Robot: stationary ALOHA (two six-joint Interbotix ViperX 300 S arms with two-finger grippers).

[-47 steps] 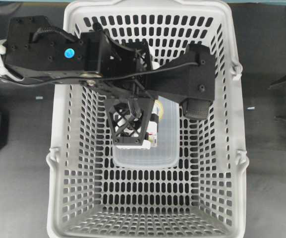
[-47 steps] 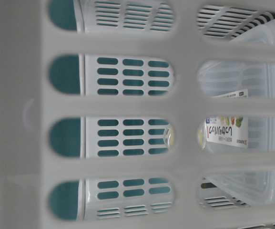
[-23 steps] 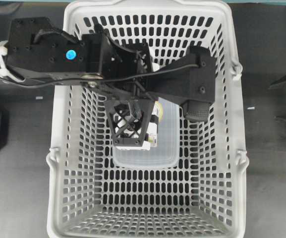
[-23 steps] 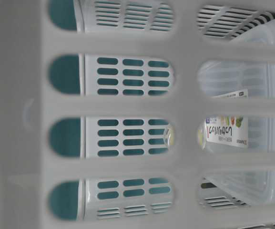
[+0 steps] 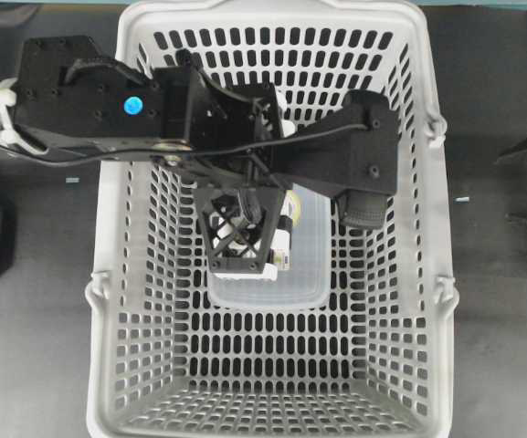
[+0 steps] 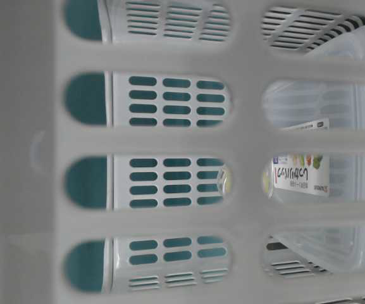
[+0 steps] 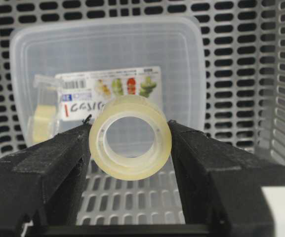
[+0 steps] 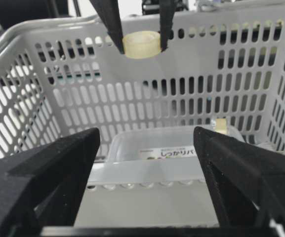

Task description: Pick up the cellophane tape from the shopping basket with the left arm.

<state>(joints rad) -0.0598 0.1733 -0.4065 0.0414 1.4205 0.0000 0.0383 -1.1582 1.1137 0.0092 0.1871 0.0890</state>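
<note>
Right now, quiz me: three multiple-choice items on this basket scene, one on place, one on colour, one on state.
1. Where does the clear box lie?
A. on the shopping basket floor
B. on the table outside
C. hung on a handle

2. What colour is the cellophane tape?
A. blue
B. pale yellow
C. red

3. What state is the left hand in?
A. open and empty
B. shut on the tape
C. out of view

Answers:
1 A: the clear box rests flat inside the shopping basket.
2 B: the cellophane tape shows pale yellow in the left wrist view.
3 B: the left hand has a finger pressed on either side of the roll.
</note>
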